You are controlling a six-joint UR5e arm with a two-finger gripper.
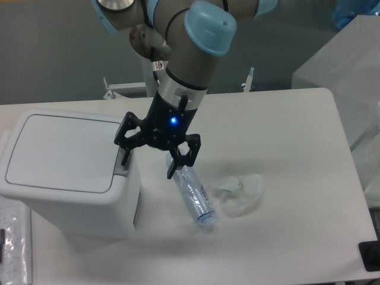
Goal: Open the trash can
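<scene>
Hovering with its fingers spread wide and holding nothing, the end effector [148, 161] sits by the grey button strip of the trash can [68, 172], which stands lid-down at the desk's [285, 119] left. Beside it lie a plastic bottle [193, 196] and crumpled wrapper [240, 192].

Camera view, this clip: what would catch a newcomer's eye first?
The big white trash can at the left, lid shut, dominates. The arm's black pincer hangs open at the can's right edge, one finger over the grey button strip. Beside them on the table lie a clear plastic bottle and a crumpled clear wrapper.
</scene>
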